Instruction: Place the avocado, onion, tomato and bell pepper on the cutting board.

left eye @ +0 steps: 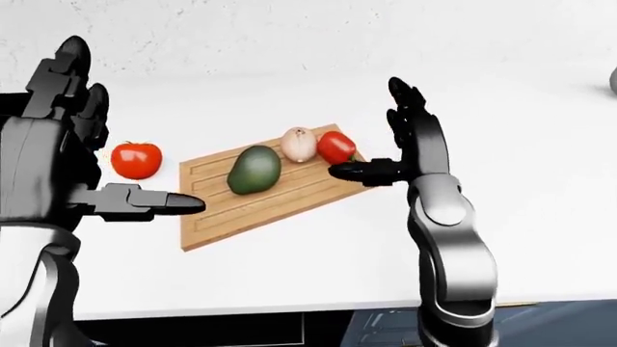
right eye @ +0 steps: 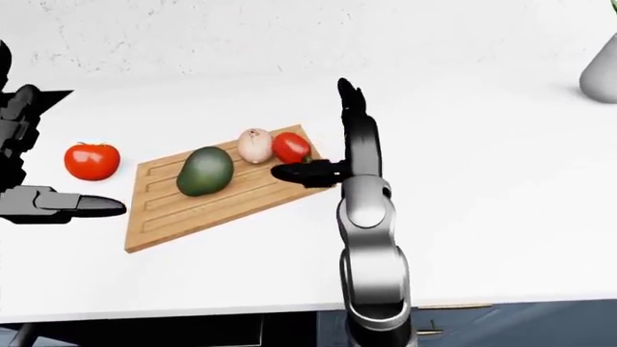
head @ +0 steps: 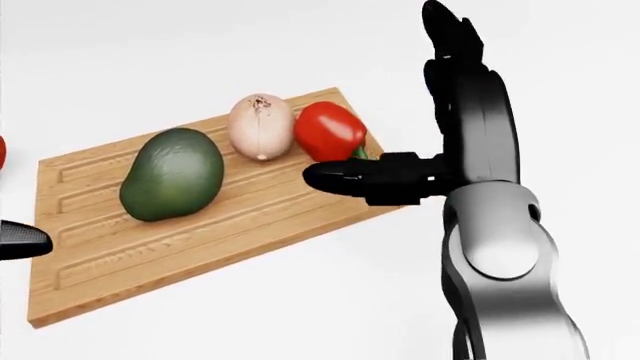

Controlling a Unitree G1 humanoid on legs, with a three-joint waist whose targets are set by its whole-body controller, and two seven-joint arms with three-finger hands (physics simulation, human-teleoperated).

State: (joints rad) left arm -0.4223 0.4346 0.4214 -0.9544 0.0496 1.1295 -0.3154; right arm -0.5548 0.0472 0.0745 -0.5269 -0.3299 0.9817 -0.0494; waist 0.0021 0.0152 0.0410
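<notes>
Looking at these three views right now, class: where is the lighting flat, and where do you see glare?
Head view: white highlights on the bell pepper, soft sheen on the avocado, only faint shadows on the cutting board. Left-eye view: even light, the tomato sharp. Right-eye view: right hand black, little detail.

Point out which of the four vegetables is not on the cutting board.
The tomato: it sits on the white counter left of the cutting board, while avocado, onion and bell pepper rest on it.

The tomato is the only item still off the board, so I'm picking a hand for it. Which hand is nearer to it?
Left. The left hand hangs open just left of and below the tomato; the right hand is open past the cutting board's far right end.
</notes>
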